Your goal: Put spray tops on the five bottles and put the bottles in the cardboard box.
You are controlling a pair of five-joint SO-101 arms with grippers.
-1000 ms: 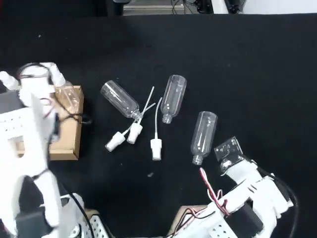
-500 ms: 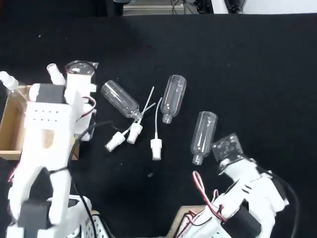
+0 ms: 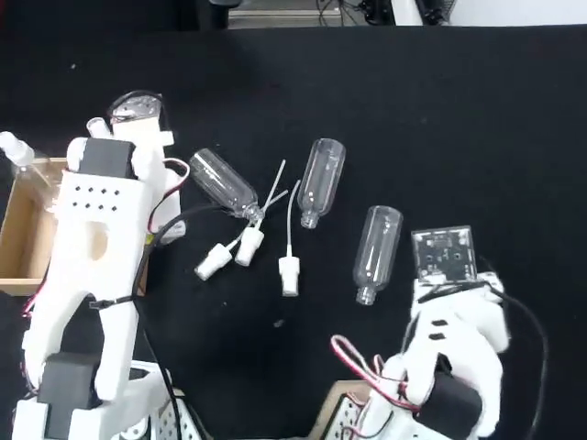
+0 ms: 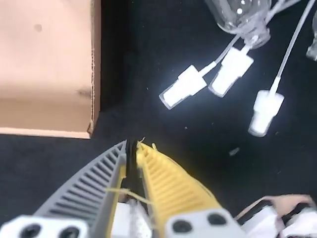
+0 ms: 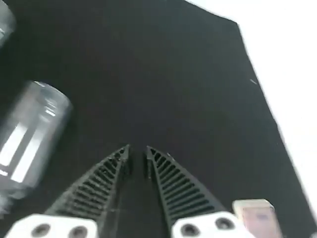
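Observation:
Three clear uncapped bottles lie on the black table: one (image 3: 223, 183) to the left, one (image 3: 321, 179) in the middle, one (image 3: 377, 243) to the right. Three loose spray tops (image 3: 214, 262) (image 3: 249, 246) (image 3: 289, 273) lie between them. The cardboard box (image 3: 23, 229) stands at the left with a capped bottle (image 3: 20, 158) in it; another spray top (image 3: 96, 128) shows at the box's far side. My left gripper (image 4: 132, 148) is shut and empty over the table, beside the box's corner (image 4: 91, 130). My right gripper (image 5: 137, 153) is shut, empty, next to the right bottle (image 5: 29, 129).
The left arm (image 3: 96, 238) covers much of the box. The right arm (image 3: 454, 339) stands at the near edge, with a tan block (image 3: 344, 408) and wires beside it. The far strip of the table is bare; its edge (image 5: 257, 74) runs past the right gripper.
The left arm has swung right, off the box and towards the loose tops. The right arm has turned, its camera board shifting slightly right. The bottles and tops have not moved.

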